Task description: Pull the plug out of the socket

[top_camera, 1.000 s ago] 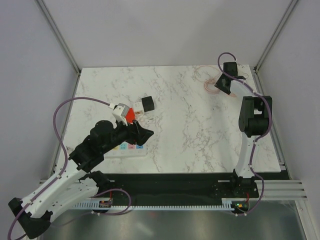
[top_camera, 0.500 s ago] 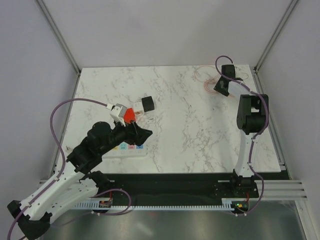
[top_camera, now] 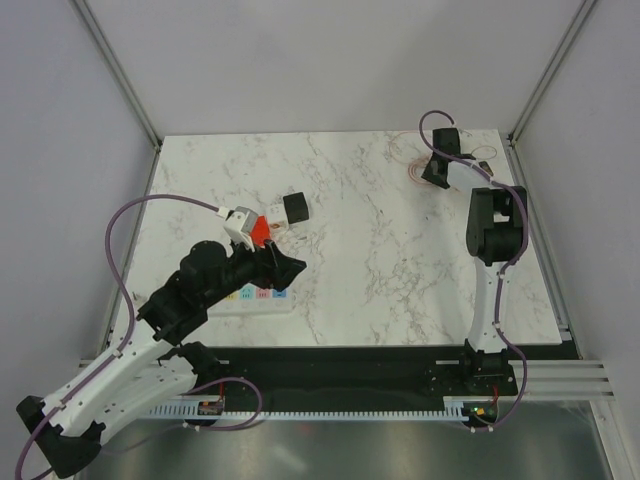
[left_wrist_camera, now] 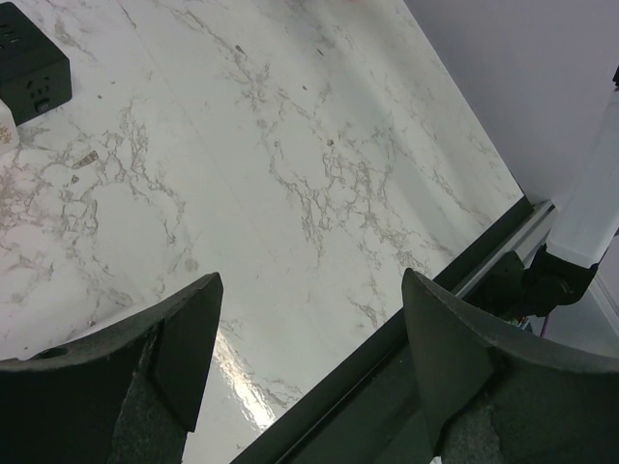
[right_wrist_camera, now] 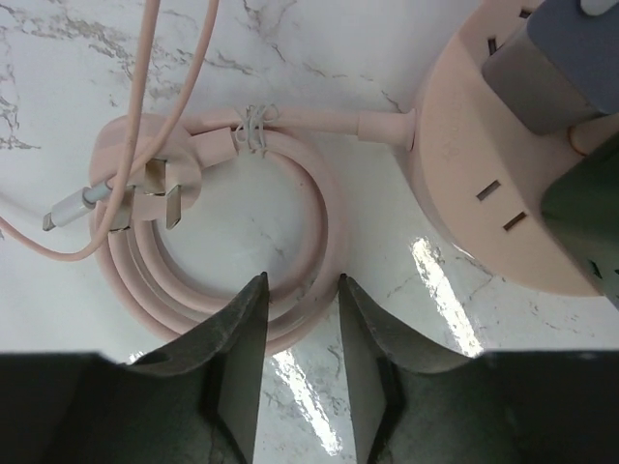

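The socket, a flat white strip with pastel outlets, lies near the front left, mostly hidden under my left arm. Whether a plug sits in it is hidden. My left gripper hovers just right of it, open, with only bare marble between its fingers. At the far right, my right gripper points down over a coiled pink cord. Its jaws stand open and narrow, straddling the coil's near edge. Beside the coil a round pink outlet hub carries a grey-blue plug.
A black cube adapter sits on the marble beyond the left gripper. A thin pink cable with a silver tip crosses the coil, next to the cord's own flat plug. The dark front rail marks the table edge.
My right gripper has moved lower and slightly left over the pink coil, and its jaws have narrowed. The left arm has hardly shifted.
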Robot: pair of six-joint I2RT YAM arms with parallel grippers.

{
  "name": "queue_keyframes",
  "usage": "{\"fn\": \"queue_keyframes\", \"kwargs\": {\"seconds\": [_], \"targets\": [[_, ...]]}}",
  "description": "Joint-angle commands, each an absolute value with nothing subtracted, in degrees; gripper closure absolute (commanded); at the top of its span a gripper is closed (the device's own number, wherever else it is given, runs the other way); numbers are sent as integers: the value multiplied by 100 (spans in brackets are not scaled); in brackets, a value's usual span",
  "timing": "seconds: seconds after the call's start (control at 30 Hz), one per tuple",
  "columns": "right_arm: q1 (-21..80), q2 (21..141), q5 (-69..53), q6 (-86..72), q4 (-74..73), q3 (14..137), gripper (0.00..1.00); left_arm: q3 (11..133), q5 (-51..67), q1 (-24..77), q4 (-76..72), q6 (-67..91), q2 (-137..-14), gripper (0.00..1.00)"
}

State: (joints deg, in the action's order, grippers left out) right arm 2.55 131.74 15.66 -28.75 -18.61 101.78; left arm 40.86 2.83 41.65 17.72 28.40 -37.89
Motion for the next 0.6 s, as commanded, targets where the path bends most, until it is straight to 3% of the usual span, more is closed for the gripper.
{"fn": "queue_keyframes", "kwargs": {"seconds": [0.0,0.23,0.43,0.57], "targets": [[334,13175,1880,-2672,-1960,10362,60,4166,176,4192,1758,2628,-3832,19],[668,12571,2644,-2320,-2206,9696,83,4192,290,4192,1740,2646,-3894,19],[1010,11648,2724,-2575,-2092,7975,87,4122,228,4184,1723,2672,-3955,19],[1230,10926,2532,-2672,-2092,7051,82,4157,439,4184,1714,2619,-4025,19]]}}
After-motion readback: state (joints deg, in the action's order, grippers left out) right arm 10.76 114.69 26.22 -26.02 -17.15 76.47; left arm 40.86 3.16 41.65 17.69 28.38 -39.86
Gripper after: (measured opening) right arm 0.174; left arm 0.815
